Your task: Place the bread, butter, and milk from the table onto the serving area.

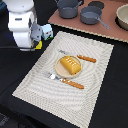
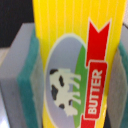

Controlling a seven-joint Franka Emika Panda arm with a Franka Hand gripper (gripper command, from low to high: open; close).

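gripping the butter [image 2: 75, 60] between its pads [image 2: 30, 80], the gripper [image 1: 36, 41] hangs at the mat's [image 1: 35, 80] far left; bread [image 1: 70, 64] on plate [image 1: 59, 71], milk [image 1: 47, 31] beside.

Gripper [image 1: 38, 44] seemingly clamped, pads [image 2: 29, 75] inward.

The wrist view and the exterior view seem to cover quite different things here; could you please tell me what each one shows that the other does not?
Only the wrist view shows the butter's label: a cow drawing and a red banner reading BUTTER, with green-padded fingers flanking both sides of the packet.

Only the exterior view shows the serving area with the bread on the plate, the cutlery, the milk behind the arm, and the pots on the board.

Both share the butter, though in the exterior view it is only a yellow sliver under the gripper.
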